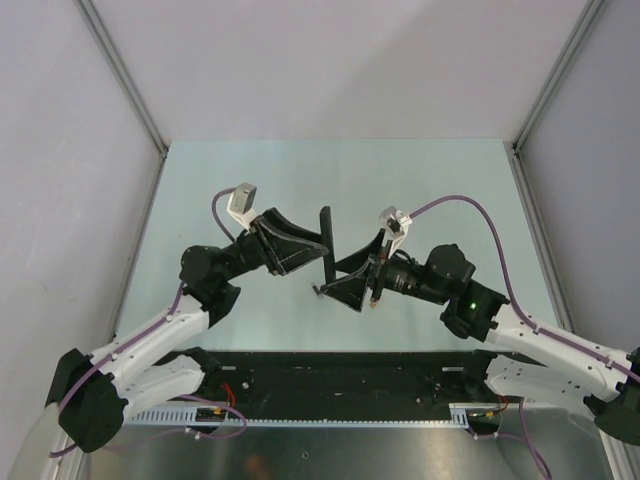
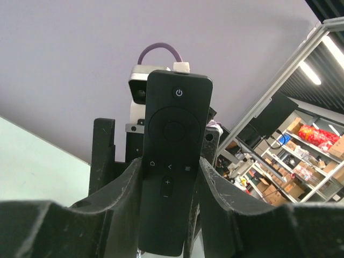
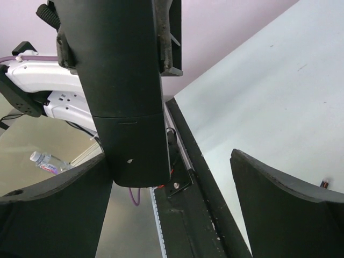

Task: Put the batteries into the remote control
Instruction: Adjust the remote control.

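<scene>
Gripping the remote control [image 1: 325, 225] mid-air, the left end effector [image 1: 318, 247] is clenched on its long sides, bar standing roughly upright over the pale green worktop [image 1: 250, 170], approx centre btwn both arms. Right end effector [image 1: 340, 282] is released, jaws spread wide, lower end of the bar sitting inside the gap.

Markings: left wrist cam faces the button side. All symbols, white on matte black: power icon at top, round nav ring w/ centre pad, then home, back arrow, menu bars, and below them a + / – rocker. Both fingers [image 2: 118, 204] pinch the bar at about the home/menu row.

Right wrist cam gets the opposite face, which the left cam can't see: plain black back w/ a thin seam across it and a tiny pale mark lower down. Bar hangs close to one finger [image 3: 54, 215], well apart from the other. Can't tell if it touches.

Right cam only: a bottle [image 3: 45, 161] w/ purple label, print too small to read, and a tiny dark-and-red sliver [image 3: 324, 184] on the worktop at frame edge, too small to ID.

Left cam only: storage shelves [image 2: 301, 156] in bkgd.
</scene>
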